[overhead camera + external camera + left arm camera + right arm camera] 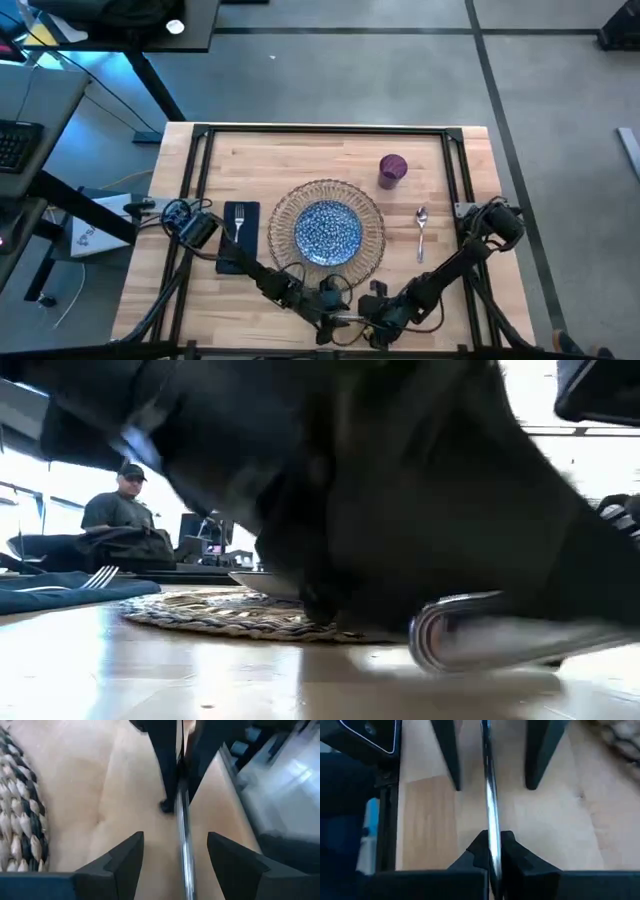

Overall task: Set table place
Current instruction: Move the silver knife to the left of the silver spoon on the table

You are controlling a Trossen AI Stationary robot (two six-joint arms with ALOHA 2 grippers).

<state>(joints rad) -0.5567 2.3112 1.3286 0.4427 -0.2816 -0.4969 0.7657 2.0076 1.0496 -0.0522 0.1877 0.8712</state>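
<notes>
Both arms meet low at the bottom centre of the high view, just below the round woven wicker mat (327,232) on the light butcher-block wood table (300,160), and a long silver piece of cutlery (490,805) runs between them. This looks like a hand-over of the last piece, probably a knife, since the rest of the place is laid: blue-white speckled plate (329,231) on the mat, silver fork (239,222) on the dark navy cloth napkin (240,236) at the mat's left, silver spoon (422,230) at its right, small purple cup (392,169) above that.

The right gripper (490,851) has its fingers clenched tight on the cutlery's shaft. The left gripper (176,856) faces it with fingers (125,855) spread wide, the shaft lying in the gap and touching neither, so the left holds nothing.

In the low view the silver handle end (470,630) sits just above the table at lower right.
</notes>
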